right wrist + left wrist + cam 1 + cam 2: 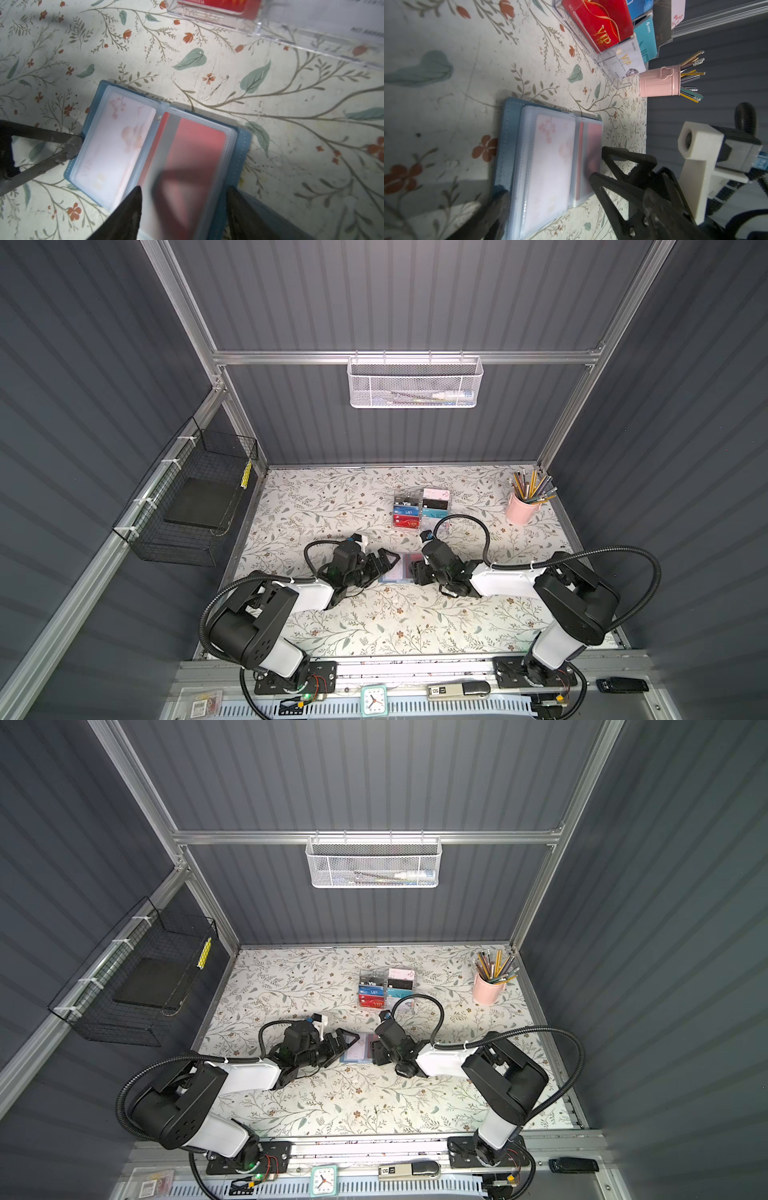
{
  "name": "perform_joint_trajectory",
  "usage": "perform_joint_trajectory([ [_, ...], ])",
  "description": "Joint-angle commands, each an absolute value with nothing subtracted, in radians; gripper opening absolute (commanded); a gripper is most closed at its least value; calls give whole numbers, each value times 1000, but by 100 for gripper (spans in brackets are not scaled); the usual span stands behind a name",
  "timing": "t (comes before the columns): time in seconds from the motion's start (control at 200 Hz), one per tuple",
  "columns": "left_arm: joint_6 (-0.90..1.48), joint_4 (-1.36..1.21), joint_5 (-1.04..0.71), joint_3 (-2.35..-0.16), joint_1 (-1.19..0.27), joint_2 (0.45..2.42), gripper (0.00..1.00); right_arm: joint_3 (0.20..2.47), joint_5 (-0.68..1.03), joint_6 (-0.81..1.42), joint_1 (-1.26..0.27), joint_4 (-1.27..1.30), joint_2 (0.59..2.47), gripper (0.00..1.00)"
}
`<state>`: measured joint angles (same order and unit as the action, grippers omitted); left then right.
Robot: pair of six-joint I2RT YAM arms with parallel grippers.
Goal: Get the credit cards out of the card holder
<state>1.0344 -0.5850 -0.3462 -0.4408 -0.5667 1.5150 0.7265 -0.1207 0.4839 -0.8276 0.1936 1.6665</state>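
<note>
Right wrist view: card holder (pixel 243 143) lies open on the table (pixel 291 93), red card (pixel 199 141) long axis 12-to-6, nearest my right pincer (pixel 185 187), jaws partly apart astride it, grip I can't tell; left pincer (pixel 389 567), in a top view, gapes wide at the holder's 9 o'clock edge.
</note>
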Motion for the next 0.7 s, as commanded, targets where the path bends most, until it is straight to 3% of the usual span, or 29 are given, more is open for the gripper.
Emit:
perform_joint_trajectory([
  [0.0, 1050, -598, -369, -451, -566, 1522, 100, 711, -131, 491, -833, 218, 1689, 58],
  [0.27, 1049, -574, -367, -449, -566, 1482, 100, 701, -115, 497, -833, 256, 1725, 46],
  [0.695, 1011, -449, -345, -476, -566, 1373, 100, 696, -83, 516, -833, 294, 1760, 40],
])
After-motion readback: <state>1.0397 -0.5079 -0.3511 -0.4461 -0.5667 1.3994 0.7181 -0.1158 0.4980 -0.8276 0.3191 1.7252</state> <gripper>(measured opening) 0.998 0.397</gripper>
